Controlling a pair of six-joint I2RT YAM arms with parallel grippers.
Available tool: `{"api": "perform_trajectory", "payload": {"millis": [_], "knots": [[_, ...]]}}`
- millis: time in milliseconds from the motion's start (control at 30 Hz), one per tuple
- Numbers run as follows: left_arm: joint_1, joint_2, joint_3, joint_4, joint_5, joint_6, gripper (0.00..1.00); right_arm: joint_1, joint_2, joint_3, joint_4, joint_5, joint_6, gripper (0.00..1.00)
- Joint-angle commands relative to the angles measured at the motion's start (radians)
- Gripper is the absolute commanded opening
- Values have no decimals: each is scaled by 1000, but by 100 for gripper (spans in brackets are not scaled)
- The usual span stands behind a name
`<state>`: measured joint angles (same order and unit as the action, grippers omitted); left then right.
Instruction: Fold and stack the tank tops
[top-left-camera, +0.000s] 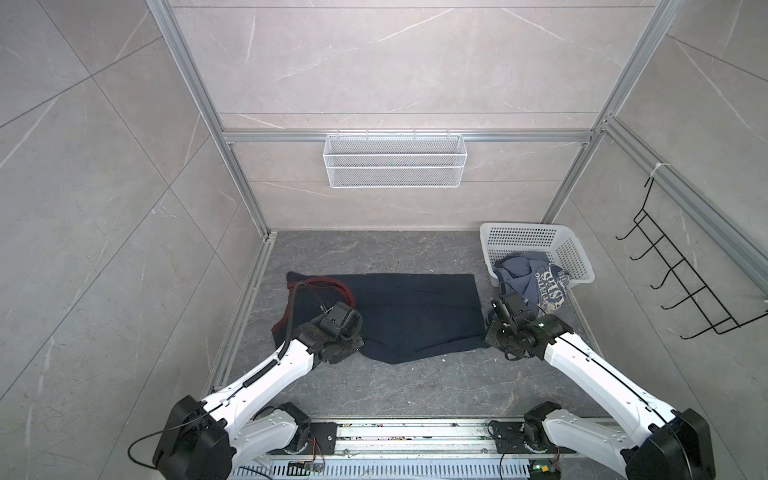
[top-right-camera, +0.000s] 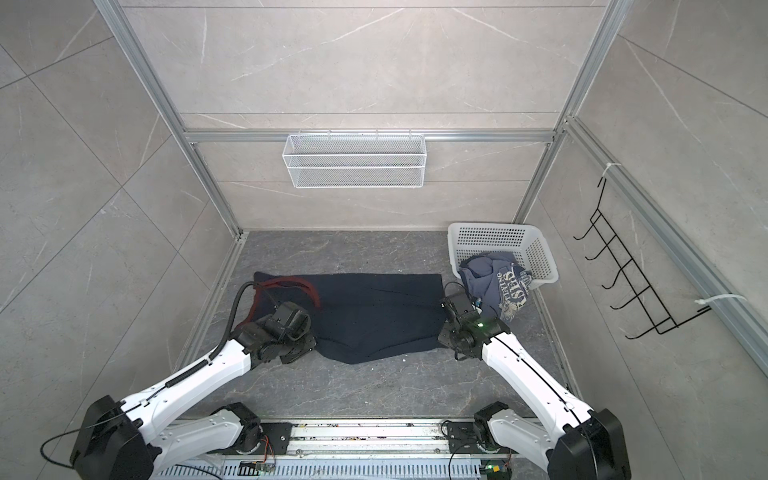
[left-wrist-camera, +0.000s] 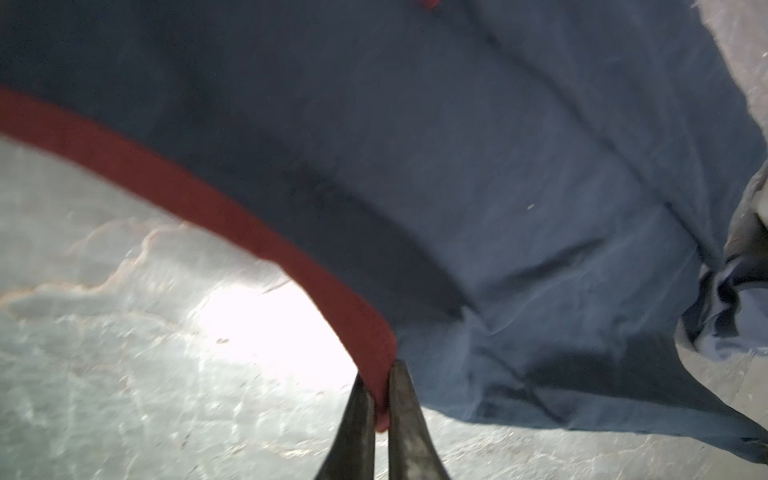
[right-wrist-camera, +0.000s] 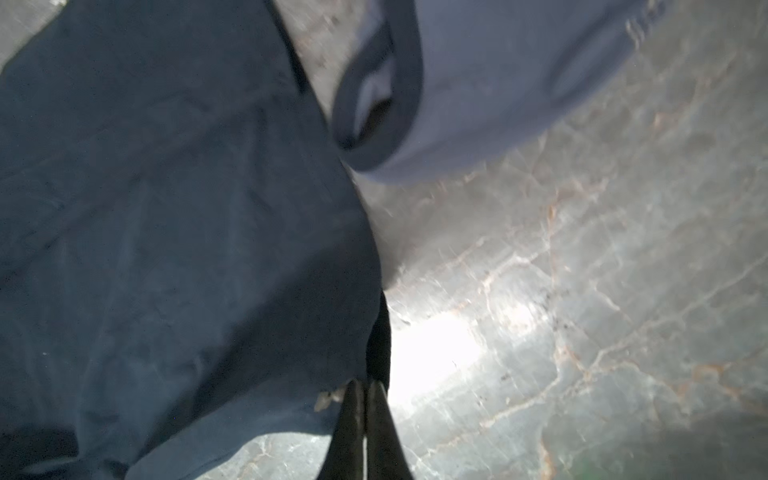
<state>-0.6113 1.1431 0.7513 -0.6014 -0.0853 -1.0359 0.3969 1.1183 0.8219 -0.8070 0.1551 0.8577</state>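
Left fingers (left-wrist-camera: 353, 428) pinch the maroon trim (left-wrist-camera: 187, 195) of the navy tank top (left-wrist-camera: 498, 166); we see right fingers (right-wrist-camera: 351, 428) clamped on its edge, slate-blue tank top (right-wrist-camera: 498, 83) just beyond.

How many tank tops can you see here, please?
2: navy tank top spread on the table; slate-blue tank top spilling from the white basket, which may hide more.

Pale marbled walls (top-left-camera: 395, 62), darker floor (top-left-camera: 395, 386) (veined)
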Motion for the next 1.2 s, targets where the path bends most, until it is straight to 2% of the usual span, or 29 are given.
{"api": "perform_trajectory", "payload": {"millis": [0, 233, 433, 667, 867, 1167], "knots": [[48, 69, 78, 13, -31, 51, 2, -31, 62, 72, 35, 47, -62, 0], [171, 241, 207, 67, 25, 127, 2, -133, 239, 166, 158, -13, -124, 0], [248, 374, 317, 79, 55, 179, 2, -157, 358, 214, 239, -7, -144, 0], [278, 531, 412, 88, 87, 206, 2, -158, 499, 271, 310, -16, -168, 0], [298, 634, 437, 93, 91, 207, 8, -158, 588, 297, 337, -29, -176, 0], [334, 684, 437, 120, 84, 201, 9, -159, 649, 331, 320, 26, -175, 0]]}}
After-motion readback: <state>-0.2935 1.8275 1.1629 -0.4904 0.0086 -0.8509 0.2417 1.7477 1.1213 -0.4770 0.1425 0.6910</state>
